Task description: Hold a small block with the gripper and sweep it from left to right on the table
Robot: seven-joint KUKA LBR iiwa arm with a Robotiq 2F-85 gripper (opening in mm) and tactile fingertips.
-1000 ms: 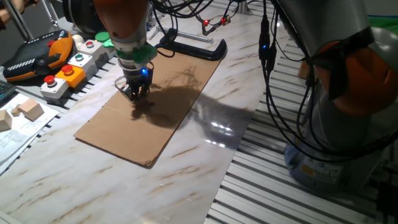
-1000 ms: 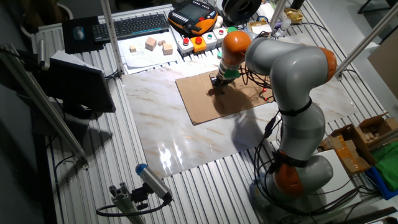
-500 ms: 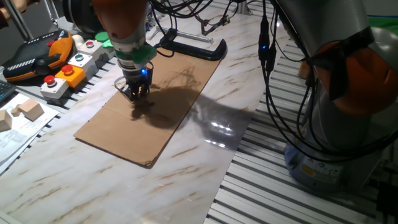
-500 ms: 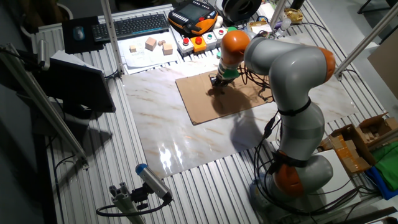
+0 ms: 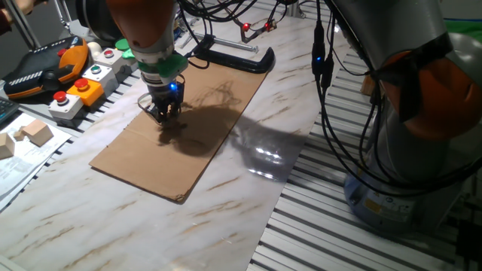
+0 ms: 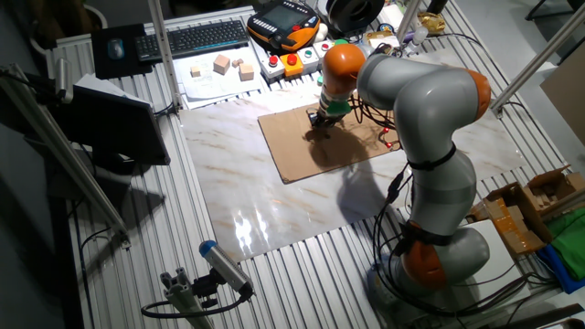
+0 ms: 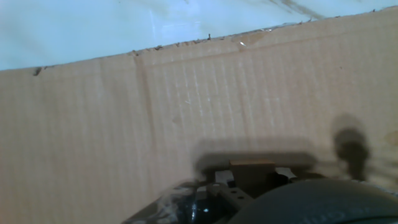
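Note:
My black gripper [image 5: 165, 115], with its blue light and green ring, points down at a brown cardboard sheet [image 5: 211, 105] lying on the white marble table [image 5: 226, 203]. From the other side the gripper [image 6: 320, 125] is over the sheet's far left part. In the hand view the small block [image 7: 252, 164] shows as a tiny brown cube between the fingers, pressed close to the cardboard [image 7: 124, 124]. The jaws are shut on it. In both fixed views the block is too small to make out.
A black C-clamp [image 5: 233, 56] lies at the cardboard's far end. Button boxes [image 5: 79, 86] and an orange pendant [image 5: 45, 68] stand along the left edge, with pale wooden blocks [image 5: 34, 133] on paper. Ribbed metal slats [image 5: 339, 226] border the table; cables hang near the arm's base [image 6: 439, 247].
The gripper has not moved, staying low on the cardboard. Nothing else has moved.

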